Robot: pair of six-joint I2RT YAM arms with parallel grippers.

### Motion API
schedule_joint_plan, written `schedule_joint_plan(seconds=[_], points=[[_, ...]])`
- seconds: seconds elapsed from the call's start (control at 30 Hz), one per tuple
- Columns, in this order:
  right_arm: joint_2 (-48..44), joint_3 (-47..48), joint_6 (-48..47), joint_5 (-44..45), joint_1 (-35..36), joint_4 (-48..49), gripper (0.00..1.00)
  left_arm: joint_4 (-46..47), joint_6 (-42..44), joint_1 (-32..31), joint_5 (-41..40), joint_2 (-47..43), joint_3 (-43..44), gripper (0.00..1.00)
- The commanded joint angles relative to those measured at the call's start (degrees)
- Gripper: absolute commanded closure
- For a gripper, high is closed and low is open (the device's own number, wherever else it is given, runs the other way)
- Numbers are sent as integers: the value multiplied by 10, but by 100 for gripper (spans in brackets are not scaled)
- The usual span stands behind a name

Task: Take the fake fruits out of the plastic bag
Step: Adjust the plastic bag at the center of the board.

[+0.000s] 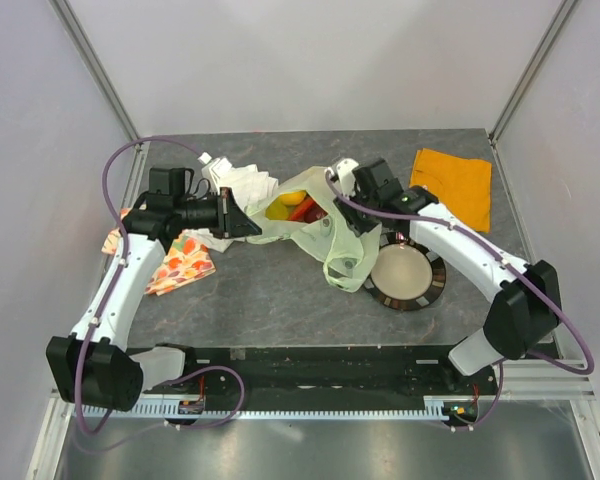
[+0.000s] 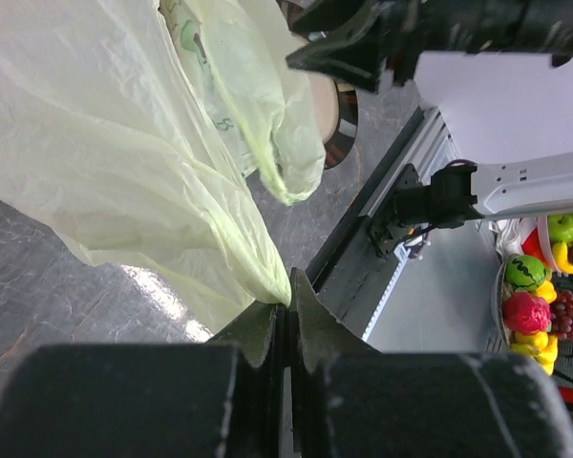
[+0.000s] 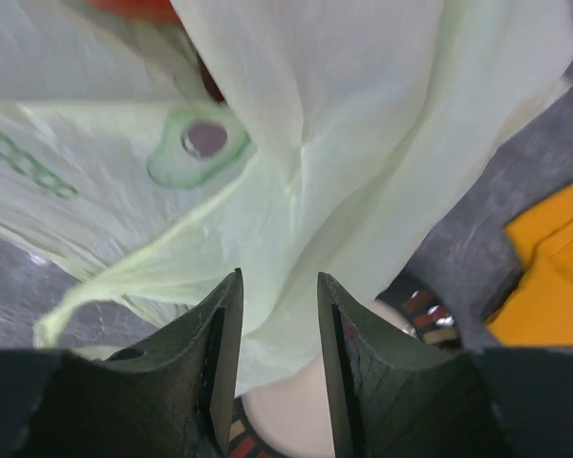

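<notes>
The pale green plastic bag (image 1: 325, 228) lies mid-table, its mouth spread between both grippers. Inside it show two yellow fruits (image 1: 292, 199) and two red fruits (image 1: 302, 210); the other fruits are hidden. My left gripper (image 1: 246, 222) is shut, pinching the bag's left edge; the wrist view shows the film (image 2: 124, 143) caught at the closed tips (image 2: 287, 294). My right gripper (image 1: 342, 185) is at the bag's upper right edge. In its wrist view it is open (image 3: 277, 298), with bag film (image 3: 363, 143) just beyond the tips and a red piece (image 3: 134, 8) at the top.
A round plate (image 1: 408, 272) with a patterned rim sits right of the bag, under the right arm. An orange cloth (image 1: 452, 185) lies at the back right. A fruit-printed cloth (image 1: 180, 262) and a white cloth (image 1: 242, 185) lie by the left arm.
</notes>
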Motion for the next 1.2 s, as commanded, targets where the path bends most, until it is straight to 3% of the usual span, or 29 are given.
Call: schedule_joint_plan(seconds=[0.0,0.23,0.5,0.87,1.03,1.17], points=[[-11,113,-36,-81,-10,0,55,18,10,-4,27,18,30,98],[79,190,-72,-148,24,34,61,69,-69,-8,24,74,52,99],[218,215,-81,-52,32,69,68,93,-110,-7,29,90,57,98],[117,65,-111,-84,55,-78,69,96,-100,-6,19,101,74,98],[126,145,-122,-67,39,-64,69,98,-102,-6,5,103,51,99],[193,236,-126,-84,32,-59,64,100,-95,-6,-15,114,42,98]])
